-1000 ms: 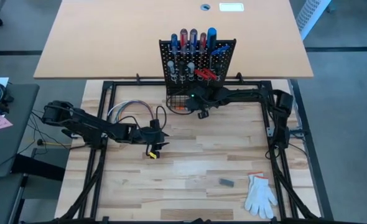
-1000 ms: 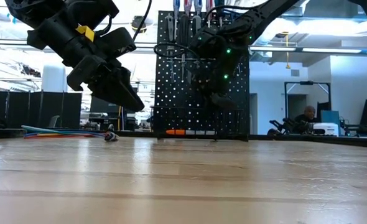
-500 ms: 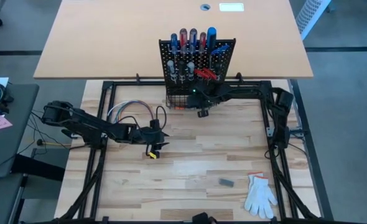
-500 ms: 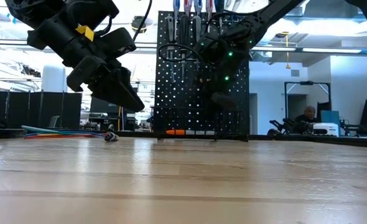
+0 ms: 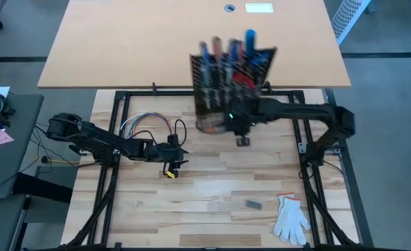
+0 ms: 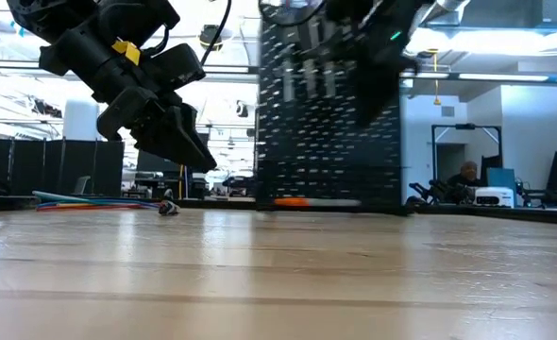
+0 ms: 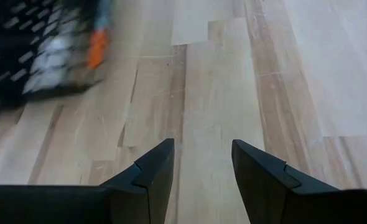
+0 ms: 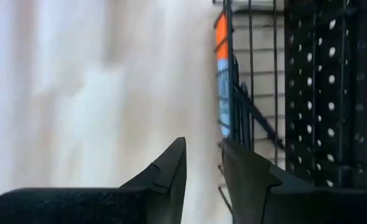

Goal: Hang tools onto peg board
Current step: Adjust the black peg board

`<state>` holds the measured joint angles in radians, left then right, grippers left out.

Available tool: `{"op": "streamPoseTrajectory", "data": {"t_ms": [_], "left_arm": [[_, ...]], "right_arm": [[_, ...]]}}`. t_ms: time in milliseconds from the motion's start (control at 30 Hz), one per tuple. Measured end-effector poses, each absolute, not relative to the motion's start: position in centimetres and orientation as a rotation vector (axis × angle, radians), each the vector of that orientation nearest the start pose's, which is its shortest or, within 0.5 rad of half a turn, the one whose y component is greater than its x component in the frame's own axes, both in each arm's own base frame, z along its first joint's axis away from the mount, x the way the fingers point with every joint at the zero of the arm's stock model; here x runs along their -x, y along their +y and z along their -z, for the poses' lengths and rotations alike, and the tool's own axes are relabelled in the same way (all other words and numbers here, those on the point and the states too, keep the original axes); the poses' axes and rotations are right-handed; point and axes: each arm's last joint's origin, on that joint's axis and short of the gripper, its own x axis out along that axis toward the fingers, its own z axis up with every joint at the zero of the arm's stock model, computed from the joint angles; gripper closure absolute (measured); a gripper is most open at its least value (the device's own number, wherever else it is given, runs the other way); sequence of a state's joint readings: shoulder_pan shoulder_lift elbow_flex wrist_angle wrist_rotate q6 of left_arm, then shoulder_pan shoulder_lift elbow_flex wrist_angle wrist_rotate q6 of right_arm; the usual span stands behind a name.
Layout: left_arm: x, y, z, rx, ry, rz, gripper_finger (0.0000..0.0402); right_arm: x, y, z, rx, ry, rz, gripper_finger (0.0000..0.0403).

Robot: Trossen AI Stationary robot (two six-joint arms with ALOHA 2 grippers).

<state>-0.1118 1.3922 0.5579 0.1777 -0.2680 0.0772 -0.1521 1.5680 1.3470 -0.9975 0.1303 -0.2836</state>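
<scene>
Left arm lies low across the left-centre of the high view, elbow at far left, its pincer [image 5: 172, 155] pointing right over bare wood. In its wrist view the fingers [image 7: 151, 177] stand apart w/ nothing between them; only table [image 7: 221, 93] planks show in the gap.

Right arm reaches in from the right edge, forearm running left across the upper middle, its pincer [image 5: 239, 131] just in front of the peg board [image 5: 261, 59]. In its wrist view the fingers [image 8: 168, 168] sit w/ a narrow gap, empty, tips beside the basket [image 8: 249, 112] wires. No tool held.

Board stands upper centre of the high view, blurred and tilted. Tools [image 5: 223, 59] hang in its rings, red and blue handles up. Basket at its base holds an orange-and-blue item [image 8: 222, 74]; what it is can't be told.

Vs. earlier frames: board has shifted right and skewed, blurred in both high and low views; right arm's elbow swung out to the right and its pincer moved right and nearer the frame's centre. Left arm unchanged. Glove [image 5: 291, 217] lower right and wires [image 5: 139, 124] left of centre stayed put.
</scene>
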Motion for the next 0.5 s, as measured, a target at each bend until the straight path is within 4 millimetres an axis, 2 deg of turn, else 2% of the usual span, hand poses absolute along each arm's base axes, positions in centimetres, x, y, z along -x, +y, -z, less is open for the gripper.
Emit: {"op": "streamPoseTrajectory", "data": {"t_ms": [100, 200, 333, 500], "left_arm": [[-25.7, -2.1, -16.4, -0.199, 0.653, -0.124, 0.0247], [-25.7, -2.1, -16.4, -0.204, 0.647, -0.127, 0.0247], [-25.9, -2.1, -16.7, -0.212, 0.624, -0.132, 0.0247], [-26.4, -2.1, -17.4, -0.229, 0.601, -0.134, 0.0247]], "right_arm": [[-28.4, -2.3, -28.7, 0.251, 1.214, 0.08, 0.0305], [-27.6, -0.7, -27.8, 0.314, 1.17, 0.086, 0.0313], [-27.9, -0.6, -26.6, 0.349, 1.101, 0.12, 0.0325], [-28.8, -1.0, -25.0, 0.369, 1.152, 0.132, 0.033]]}}
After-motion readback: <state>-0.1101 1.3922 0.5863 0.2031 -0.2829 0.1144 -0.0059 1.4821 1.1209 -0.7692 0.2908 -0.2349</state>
